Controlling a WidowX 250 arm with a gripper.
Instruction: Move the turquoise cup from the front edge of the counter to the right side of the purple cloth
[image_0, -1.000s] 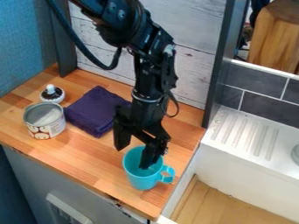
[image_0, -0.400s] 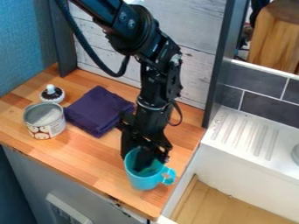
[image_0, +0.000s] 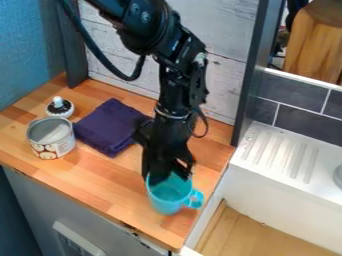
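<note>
Over the right part of the wooden counter, the black gripper (image_0: 157, 177) points down and is shut on the back left rim of a turquoise cup (image_0: 168, 202). One finger is at the outside of the cup wall and the other is at the inside. The cup's mouth faces up and its handle points right. Whether its base touches the counter, I cannot tell. Behind and left of the gripper lies a folded dark purple cloth (image_0: 110, 127).
An open can (image_0: 53, 145) with a patterned label stands at the left of the counter (image_0: 87, 175), with a small dark and white object (image_0: 60, 107) behind it. To the right are a white ridged drainboard (image_0: 284, 155) and a dark upright post (image_0: 251, 90).
The gripper's fingers have closed on the cup's rim from an open stance astride it. Since then the cup has shifted slightly right and up in the view along with the gripper.
</note>
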